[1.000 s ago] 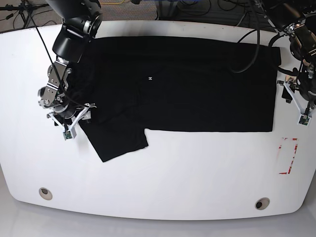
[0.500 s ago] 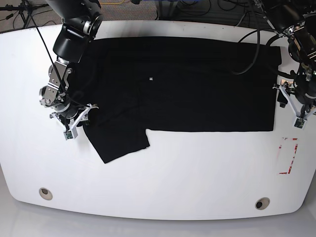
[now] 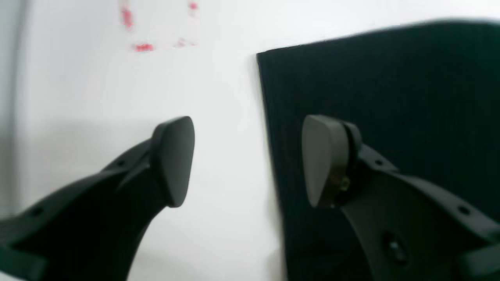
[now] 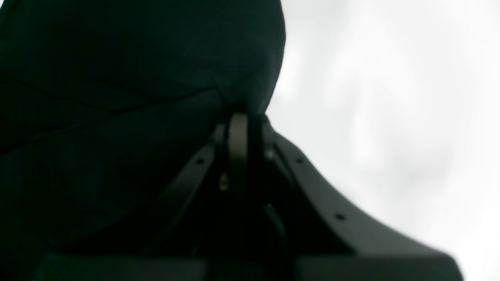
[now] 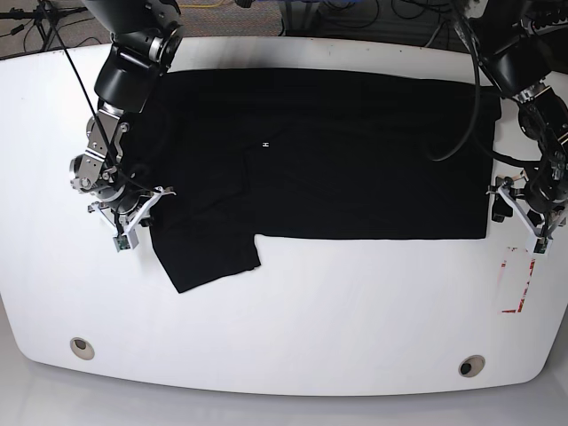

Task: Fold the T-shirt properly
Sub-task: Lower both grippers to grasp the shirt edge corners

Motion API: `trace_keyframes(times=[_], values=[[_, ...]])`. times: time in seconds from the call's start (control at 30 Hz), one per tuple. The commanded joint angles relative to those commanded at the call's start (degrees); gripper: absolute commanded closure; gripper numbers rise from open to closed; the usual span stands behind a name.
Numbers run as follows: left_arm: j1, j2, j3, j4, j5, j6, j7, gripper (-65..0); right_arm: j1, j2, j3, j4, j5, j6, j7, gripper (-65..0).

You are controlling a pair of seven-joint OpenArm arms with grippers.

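The T-shirt (image 5: 337, 155) is spread flat across the far half of the white table (image 5: 293, 328), and it has been drawn slightly toward the right gripper (image 5: 124, 209), whose jaws are pinched on the sleeve-side cloth. The left gripper (image 3: 248, 160) has been brought down to the hem corner, jaws spread astride the edge. A two-handed fold is judged to be close.

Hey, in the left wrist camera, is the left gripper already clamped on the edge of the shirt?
No, the left gripper is open, one finger over the bare table and the other over the T-shirt.
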State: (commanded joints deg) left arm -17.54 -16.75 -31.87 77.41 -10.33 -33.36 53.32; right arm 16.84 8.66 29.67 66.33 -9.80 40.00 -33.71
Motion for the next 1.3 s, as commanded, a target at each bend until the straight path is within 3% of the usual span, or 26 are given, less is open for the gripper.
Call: trace_keyframes(times=[0.17, 0.27, 0.53, 1.0, 1.07, 1.3], values=[[-4.4, -1.49, 0.09, -10.55, 0.0, 3.6, -4.04, -50.4, -0.7, -0.09, -0.26, 0.09, 0.0, 0.0, 0.0, -0.5], [-5.89, -1.93, 0.09, -15.21, 0.0, 4.92, -6.33, -52.1, -0.7, -0.18, -0.26, 0.09, 0.0, 0.0, 0.0, -0.5], [-7.82, -2.11, 4.92, -23.3, -0.18, 4.48, -8.0, -52.1, -0.97, -0.18, -0.26, 0.09, 0.0, 0.0, 0.0, -0.5], [-7.91, 0.44, 5.36, -27.43, -0.18, 4.48, -9.76, -50.8, -1.14, -0.18, -0.18, 1.58, 0.0, 0.0, 0.0, -0.5], [-7.91, 0.44, 5.36, -27.52, -0.18, 4.48, -9.76, -45.1, -1.14, -0.18, -0.26, 1.67, 0.0, 0.0, 0.0, -0.5], [-7.91, 1.23, 10.2, -27.34, -0.26, 4.31, -9.85, -5.3, -0.88, -0.18, -0.26, 1.67, 0.0, 0.0, 0.0, -0.5]])
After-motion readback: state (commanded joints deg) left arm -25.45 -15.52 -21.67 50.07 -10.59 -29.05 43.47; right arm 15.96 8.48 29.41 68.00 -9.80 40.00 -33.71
